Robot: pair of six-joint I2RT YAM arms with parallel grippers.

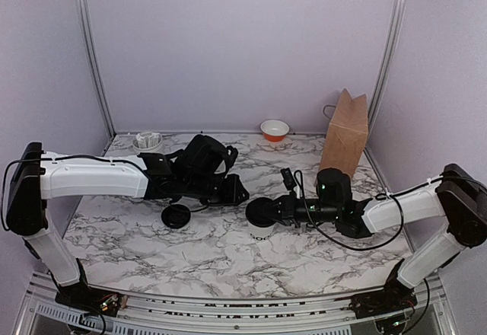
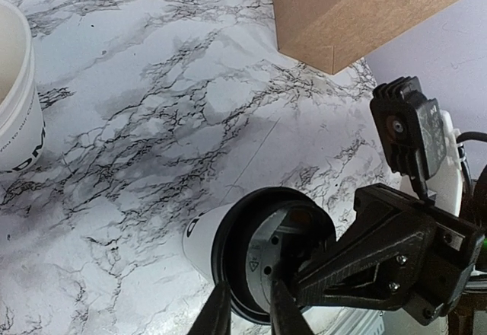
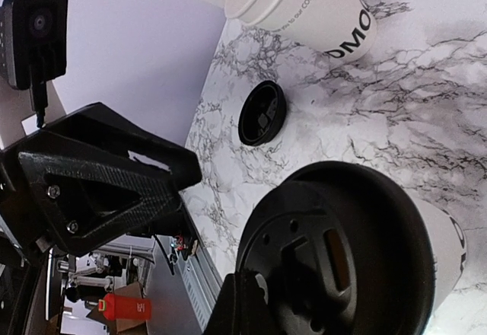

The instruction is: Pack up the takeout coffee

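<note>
The lid (image 2: 259, 263) on the cup (image 2: 199, 237) is near the fingers of the left hand (image 2: 249, 304), not yet between them. The right hand (image 3: 242, 304) is closed alongside.

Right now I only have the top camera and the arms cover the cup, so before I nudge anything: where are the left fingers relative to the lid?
Observer: In the left wrist view the left fingers stand apart and are near, but not yet around, the rim of the black lid on the cup.
Operator: And the right fingers?
Observer: Closed together at the lid's edge in the right wrist view; whether they pinch it, I cannot tell.
Operator: Anything hidden under the left arm?
Observer: Yes, white cups stand beyond the loose lid, seen only from the wrists.
</note>
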